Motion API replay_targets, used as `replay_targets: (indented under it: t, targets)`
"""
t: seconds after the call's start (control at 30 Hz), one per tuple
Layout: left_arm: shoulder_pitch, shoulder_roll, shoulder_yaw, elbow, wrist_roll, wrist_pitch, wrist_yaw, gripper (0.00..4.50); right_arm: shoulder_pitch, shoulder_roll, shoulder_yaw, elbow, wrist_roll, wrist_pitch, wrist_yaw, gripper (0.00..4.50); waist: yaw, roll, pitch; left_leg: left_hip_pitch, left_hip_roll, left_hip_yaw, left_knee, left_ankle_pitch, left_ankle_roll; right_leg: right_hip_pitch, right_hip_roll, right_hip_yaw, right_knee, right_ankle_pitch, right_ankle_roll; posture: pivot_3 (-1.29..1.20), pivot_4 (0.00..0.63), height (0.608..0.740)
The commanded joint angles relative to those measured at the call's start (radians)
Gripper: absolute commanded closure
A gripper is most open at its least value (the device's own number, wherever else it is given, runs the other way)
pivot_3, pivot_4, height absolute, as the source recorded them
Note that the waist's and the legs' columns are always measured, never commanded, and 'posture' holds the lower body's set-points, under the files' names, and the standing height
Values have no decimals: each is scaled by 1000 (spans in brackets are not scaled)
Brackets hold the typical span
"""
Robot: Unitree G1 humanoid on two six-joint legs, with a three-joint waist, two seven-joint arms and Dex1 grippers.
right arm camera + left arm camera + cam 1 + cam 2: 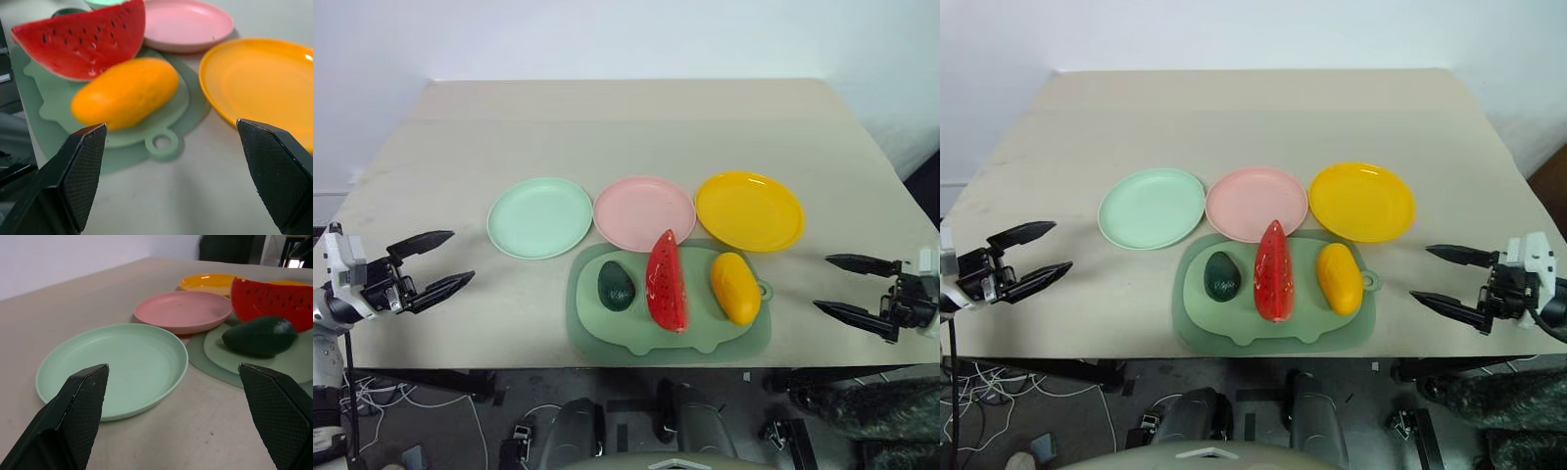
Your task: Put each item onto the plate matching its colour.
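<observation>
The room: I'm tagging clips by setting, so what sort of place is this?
Probably a robot test lab: a bare table against a blank wall, toy fruit on a board, loose cables on the floor.

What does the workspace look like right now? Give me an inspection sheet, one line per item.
Surface: beige table, bare beyond the plates.
Job's things: mint green plate, pink plate and yellow plate in a row, all empty. Avocado, watermelon wedge and mango lie side by side on the sage-green board, none sorted yet.
Clutter: nothing seen.
End effectors: left end effector open, empty, at the table's left edge; right end effector open, empty, at the right edge.
Cables: loose cables on the floor under the table's near left side.
Surroundings: white wall behind the table.
</observation>
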Motion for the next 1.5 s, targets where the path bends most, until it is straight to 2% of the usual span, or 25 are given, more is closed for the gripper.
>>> replay_targets:
  t: [0.03, 0.43, 0.67, 0.93, 1.07, 1.17, 1.33, 1.5]
  targets:
    - [10, 1, 38, -9, -6, -21, 5, 47, -41, -30, -24, 20, 1, -24, 20, 0, 0, 0, 0, 0, 0, 0, 0, 0, 0, 0, 0, 0, 0, 0, 0, 0, 150, 733]
    - [-44, 21, 27, 58, 12, -39, -17, 47, -14, -23, -46, -33, 14, -4, 12, 0, 2, 0, 0, -1, 0, 0, 0, 0, 0, 0, -1, -1, 0, 0, 0, 0, 150, 733]
    - [-34, 18, 34, 41, 14, -43, -21, 47, 36, -21, -83, -109, 38, 35, 2, 0, 3, 0, 0, -1, 0, 0, 0, 0, 0, 0, -1, -1, 0, 0, 0, 0, 150, 733]
    - [8, 34, 43, 26, 17, -47, -47, 47, 36, -30, -92, -98, 35, 40, 11, 0, 2, 0, 0, -1, 0, 0, 0, 0, 0, 0, -1, 0, 0, 0, 0, 0, 150, 733]
    - [23, 29, 38, 6, 18, -54, -46, 47, 41, -20, -85, -168, 30, 90, -63, 0, 3, 0, 0, -1, 0, -1, 0, 0, 0, 0, -1, 0, 0, 0, 0, 0, 150, 733]
    - [37, 14, 35, -29, 12, -54, -32, 47, 37, -27, -77, -254, 77, 210, -123, 0, 3, 0, 0, -1, 1, -1, 0, 0, 0, -1, -1, 0, 0, 0, 0, 0, 150, 733]
    - [56, -39, 11, -66, 22, -67, 0, 47, -33, -48, -39, -461, 264, 596, -331, 0, 3, 0, 0, -1, 2, -2, 0, 0, 0, -1, -2, 0, 0, 0, 0, 0, 150, 733]
    - [46, -61, -7, -82, 28, -65, 24, 47, -49, -99, -2, -612, 300, 790, -463, 0, 5, 0, 0, -5, 1, -4, 1, 0, 0, -3, -2, -1, 0, 0, 0, 0, 150, 733]
